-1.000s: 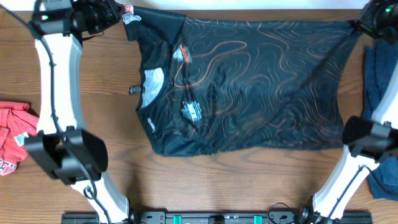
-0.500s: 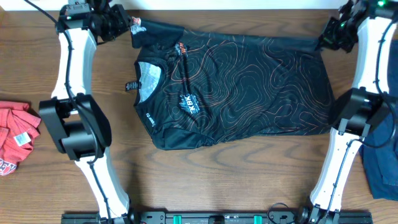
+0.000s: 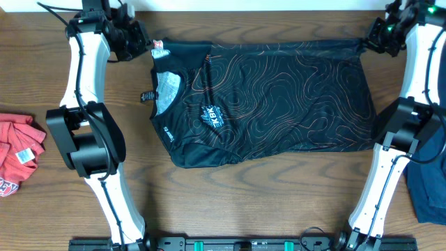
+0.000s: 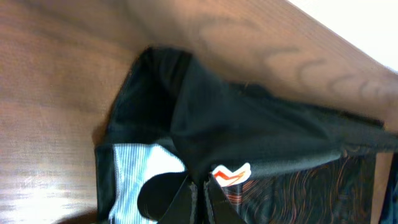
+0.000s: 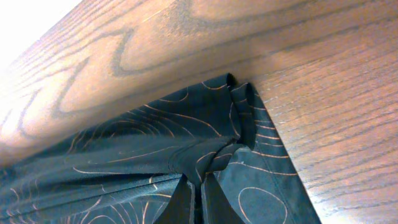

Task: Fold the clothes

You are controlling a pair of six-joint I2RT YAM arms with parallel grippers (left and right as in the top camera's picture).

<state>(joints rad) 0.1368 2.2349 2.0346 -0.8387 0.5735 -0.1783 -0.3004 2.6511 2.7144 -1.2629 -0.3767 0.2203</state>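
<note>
one garment out of the three in view is being worked, and the job is looking like it is at an early stage. the black jersey (image 3: 279, 97) is lying logo side up across the middle of the worktop (image 3: 265, 209), its collar (image 3: 167, 90) pointing to 9 o'clock and its hem to 3 o'clock, with the near edge at 6 o'clock resting flat on the wood. the far edge at 12 o'clock is being stretched into a straight line between the two arms. the left fingers (image 3: 146, 44) are pinching shut on the sleeve end at about 11 o'clock, where a red-and-white patch (image 3: 159, 47) is showing. the right fingers (image 3: 365, 43) are clamping shut on a bunched hem corner at about 1 o'clock. both wrist views are showing cloth gathered right at the closed tips. i am judging that no fold is finished: the body is showing at full width with the chest logo (image 3: 212, 118) uncovered, so the spreading seems nearly done and the folding proper is all ahead. the red shirt (image 3: 15, 157) is lying crumpled at the 9 o'clock edge and the dark blue garment (image 3: 426, 188) is lying heaped at the 4 o'clock edge, both apart from the jersey and neither folded.
</note>
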